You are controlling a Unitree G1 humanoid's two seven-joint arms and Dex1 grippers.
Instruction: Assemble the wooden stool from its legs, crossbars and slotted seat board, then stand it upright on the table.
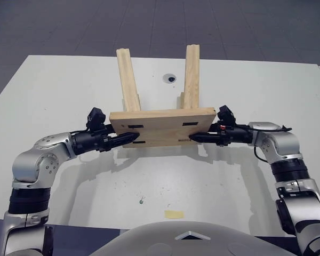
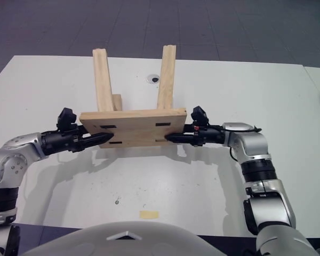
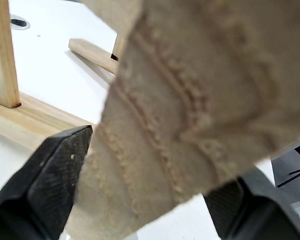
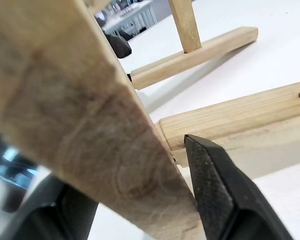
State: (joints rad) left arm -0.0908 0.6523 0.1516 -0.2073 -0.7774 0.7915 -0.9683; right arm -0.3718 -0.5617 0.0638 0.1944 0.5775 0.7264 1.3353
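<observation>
Two grippers hold the stool by its seat (image 1: pixel 162 125), one at each end. You have the left gripper (image 1: pixel 129 137) at the seat's left edge and the right gripper (image 1: pixel 194 137) at its right edge, both low on the board and pointing inward toward each other.

At the left wrist, the dark fingers (image 3: pixel 55 175) sit on either side of the board's edge, so those jaws are pinching the seat. The right wrist shows the same: its fingers (image 4: pixel 215 185) clamp the board between them.

The stool is held on its side near the middle of the table (image 1: pixel 245 90). Its seat is on edge with the slotted face turned toward you, four short slots showing. Two legs (image 1: pixel 127 77) run away from the seat across the table toward the far side, roughly parallel and a little apart. Open tabletop shows between the leg pieces behind the seat. You cannot tell whether the seat's lower edge touches the table or sits just above it.

Beyond the seat, between the two legs, a round grommet (image 1: pixel 171 78) is set in the tabletop. A scrap of yellow tape (image 1: pixel 174 214) lies near the table's near edge.
</observation>
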